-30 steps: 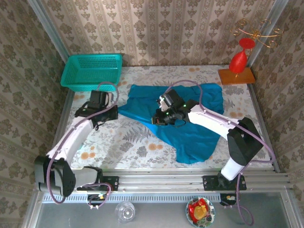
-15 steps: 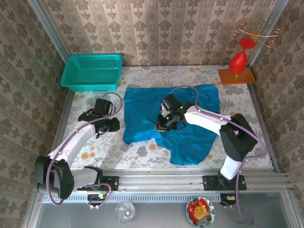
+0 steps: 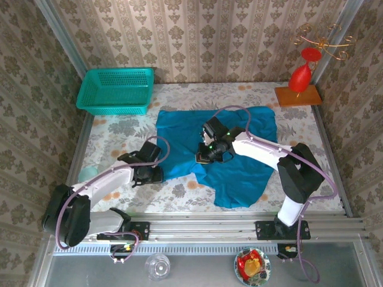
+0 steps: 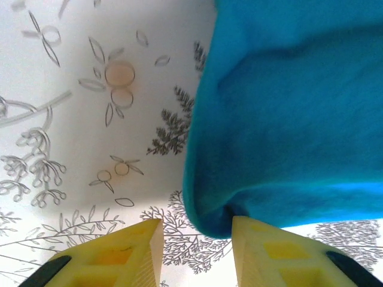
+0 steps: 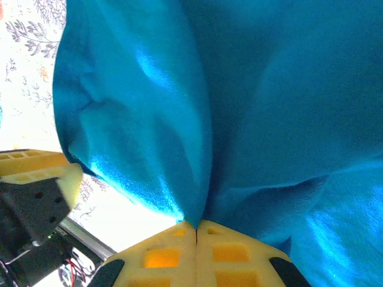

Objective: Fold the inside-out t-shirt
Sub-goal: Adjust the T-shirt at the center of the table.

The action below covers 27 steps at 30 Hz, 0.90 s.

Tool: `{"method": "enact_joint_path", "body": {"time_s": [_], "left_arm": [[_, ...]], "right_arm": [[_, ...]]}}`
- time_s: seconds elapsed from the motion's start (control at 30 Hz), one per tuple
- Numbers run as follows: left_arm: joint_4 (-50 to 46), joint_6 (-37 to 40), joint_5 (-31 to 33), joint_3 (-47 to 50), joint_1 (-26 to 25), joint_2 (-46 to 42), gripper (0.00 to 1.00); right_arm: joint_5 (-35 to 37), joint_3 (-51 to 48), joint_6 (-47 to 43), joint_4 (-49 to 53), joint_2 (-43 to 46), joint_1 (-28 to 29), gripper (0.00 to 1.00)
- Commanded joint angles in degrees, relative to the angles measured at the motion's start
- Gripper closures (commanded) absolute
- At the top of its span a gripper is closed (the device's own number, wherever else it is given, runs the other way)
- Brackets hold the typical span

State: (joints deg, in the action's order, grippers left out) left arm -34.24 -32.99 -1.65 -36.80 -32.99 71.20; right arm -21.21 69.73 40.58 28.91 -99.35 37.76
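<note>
You are looking down on a bench covered in a pale cloth printed with leaves and orange flowers; the inside-out t-shirt lies spread across its middle, a plain bright blue sheet of soft fabric, loosely rumpled, with one lobe trailing toward the near edge on the right side. Your left arm, white with a black head, reaches along the bench to the shirt's near left corner; your right arm bends in from the right, and its head rests on the middle of the shirt.

From the left wrist, your left fingers are two pale yellow wedges with moulded recesses; they stand apart with bare printed cloth showing in the gap, and they clasp nothing; a rounded, thick-looking fold of the blue fabric ends right at the tip of the finger on the right of that view, touching it.

From the right wrist, your right fingers are yellow with square hollows and pressed flat together; a ridge of the blue fabric is pinched at their tips, and the cloth fans away from that pinch in smooth, slightly shiny folds.

At the far left corner sits a teal plastic basket, rectangular with mesh walls, well apart from the shirt; at the far right corner a glossy red, vase-shaped ornament stands on a flat wooden block, with thin gold wire curls above it.
</note>
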Motion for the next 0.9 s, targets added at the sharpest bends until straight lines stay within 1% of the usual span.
{"method": "enact_joint_path", "body": {"time_s": [0.0,0.3,0.43,0.53,0.57,0.63,0.7,0.73,0.87], "left_arm": [[4.6,-4.6,-1.5,2.2,-0.3,0.5,0.65],[11.6,-3.9,-2.7,2.5,0.5,3.3,0.68],[13.1,-3.9,-4.0,2.7,1.7,3.0,0.7],[12.5,-3.8,-4.0,2.9,2.3,3.3,0.71],[12.2,-3.7,-4.0,2.9,2.4,3.4,0.74],[11.2,-3.3,-4.0,2.7,2.6,2.7,0.87],[9.6,-2.2,-3.4,1.9,2.8,0.0,0.97],[8.1,-1.3,-2.7,0.8,3.2,-2.2,1.0],[1.4,4.5,-0.3,-4.7,6.4,-11.9,1.0]], "right_arm": [[1.1,1.7,0.3,1.6,-0.6,-0.1,1.0],[1.5,2.3,0.2,3.6,0.1,-0.2,1.0],[1.8,2.1,0.3,3.9,0.6,-0.1,1.0],[1.8,2.0,0.3,3.9,0.7,-0.1,1.0],[1.9,2.0,0.3,3.9,0.7,-0.1,1.0],[2.0,2.1,0.3,3.9,0.8,-0.1,1.0],[2.1,2.2,0.4,4.1,1.2,-0.1,1.0],[2.3,2.4,0.3,4.4,1.6,-0.1,1.0],[3.6,2.9,-0.5,6.2,3.7,-0.2,1.0]]}}
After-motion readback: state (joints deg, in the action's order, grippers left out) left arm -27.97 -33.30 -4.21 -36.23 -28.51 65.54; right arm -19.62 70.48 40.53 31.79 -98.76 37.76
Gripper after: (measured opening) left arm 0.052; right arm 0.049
